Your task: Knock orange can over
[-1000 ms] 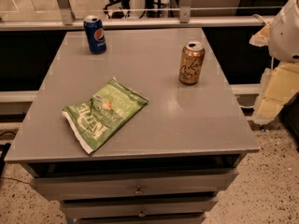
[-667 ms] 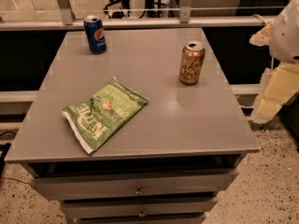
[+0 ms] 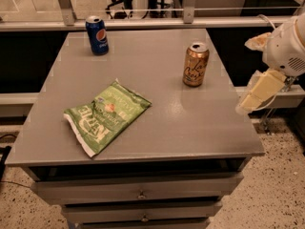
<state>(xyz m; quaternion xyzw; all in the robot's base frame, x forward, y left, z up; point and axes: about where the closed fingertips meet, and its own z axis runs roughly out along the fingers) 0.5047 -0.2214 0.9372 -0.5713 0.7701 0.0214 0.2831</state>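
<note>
1. One gripper (image 3: 259,89), hanging just off the bench's (image 3: 157,137) right edge, touching nothing; it's spread wide open.
2. Orange can (image 3: 196,64) stands upright near the right edge, toward the back-right corner.
3. Step-wise it's the approach, can not knocked yet.
4. Next move, I'd guess: swing in over that edge and shove the can high up so it tips.

- Two drink cans: one orange can (image 3: 196,64); one blue Pepsi can (image 3: 97,35);
- One green chip bag (image 3: 106,114);
- One gray table (image 3: 190,123);
- One gripper (image 3: 255,93), beyond the table's right edge
</note>
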